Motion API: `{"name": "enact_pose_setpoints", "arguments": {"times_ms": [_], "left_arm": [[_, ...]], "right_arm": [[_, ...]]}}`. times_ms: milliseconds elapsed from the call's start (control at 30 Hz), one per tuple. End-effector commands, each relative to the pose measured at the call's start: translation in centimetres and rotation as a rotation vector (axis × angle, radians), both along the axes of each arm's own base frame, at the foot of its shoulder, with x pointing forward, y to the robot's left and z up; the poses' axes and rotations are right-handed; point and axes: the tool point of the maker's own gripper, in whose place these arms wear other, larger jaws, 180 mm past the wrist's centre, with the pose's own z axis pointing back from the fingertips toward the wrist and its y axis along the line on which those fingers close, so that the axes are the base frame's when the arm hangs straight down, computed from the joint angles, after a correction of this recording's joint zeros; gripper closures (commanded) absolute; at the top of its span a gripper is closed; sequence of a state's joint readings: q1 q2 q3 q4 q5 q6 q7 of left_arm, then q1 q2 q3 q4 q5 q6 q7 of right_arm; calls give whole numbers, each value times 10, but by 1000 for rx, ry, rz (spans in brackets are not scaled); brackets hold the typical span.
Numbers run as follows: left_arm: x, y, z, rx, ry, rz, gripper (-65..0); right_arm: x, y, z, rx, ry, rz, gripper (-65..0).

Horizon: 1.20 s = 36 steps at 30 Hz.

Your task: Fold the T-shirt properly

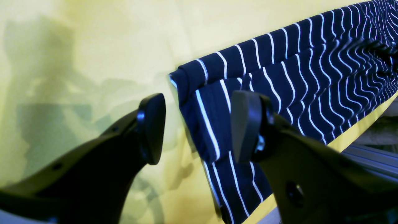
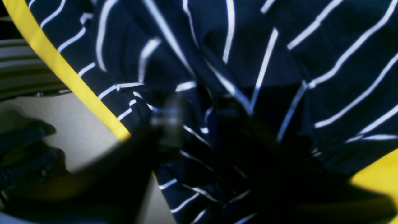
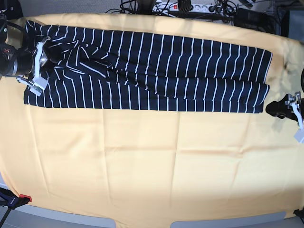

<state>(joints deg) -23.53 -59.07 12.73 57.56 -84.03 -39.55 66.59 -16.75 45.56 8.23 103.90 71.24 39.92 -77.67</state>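
1. Fabric dominates the base view: the T-shirt (image 3: 152,71), navy with thin white stripes, lies as a long horizontal band across the far part of the table (image 3: 152,166), which is covered by a yellow cloth (image 3: 142,156).
2. At the shirt's left end in the base view, the right hand (image 3: 37,66) is raised above the table among the bunched cloth. Its wrist view is dark and blurred, with striped folds pressed close around it; it is partly open and still opening.
3. The shirt's middle lies fairly flat, with a lengthwise fold already showing and some wrinkles nearer the left end.
4. At the shirt's right end, the left hand (image 3: 290,107) hovers just beside the corner, not touching. Its wrist view shows the left hand (image 1: 196,127) released, fingers (image 1: 152,127) spread on either side of the folded corner.
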Motion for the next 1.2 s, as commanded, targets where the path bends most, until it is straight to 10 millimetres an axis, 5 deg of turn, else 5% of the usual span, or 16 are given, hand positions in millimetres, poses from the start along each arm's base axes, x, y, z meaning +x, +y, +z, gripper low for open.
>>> {"name": "enact_pose_setpoints", "arguments": {"times_ms": [0, 167, 400, 533, 733, 933, 1167], "left_arm": [[8, 9, 21, 8, -55, 11, -354], [7, 15, 24, 22, -56, 17, -354], [9, 28, 38, 41, -84, 42, -354], [21, 41, 61, 14, -168, 106, -354], [23, 71, 76, -15, -210, 219, -354], [-8, 96, 33, -28, -67, 327, -354], [-39, 83, -6, -28, 104, 285, -354]], "right_arm": [[7, 0, 12, 7, -26, 20, -314], [10, 26, 55, 128, -98, 101, -317], [41, 29, 97, 191, -338, 11, -267], [56, 31, 74, 216, -390, -126, 0], [70, 9, 25, 159, -405, -320, 0], [54, 3, -30, 160, -259, -439, 0], [52, 3, -35, 175, -239, -455, 0]]}}
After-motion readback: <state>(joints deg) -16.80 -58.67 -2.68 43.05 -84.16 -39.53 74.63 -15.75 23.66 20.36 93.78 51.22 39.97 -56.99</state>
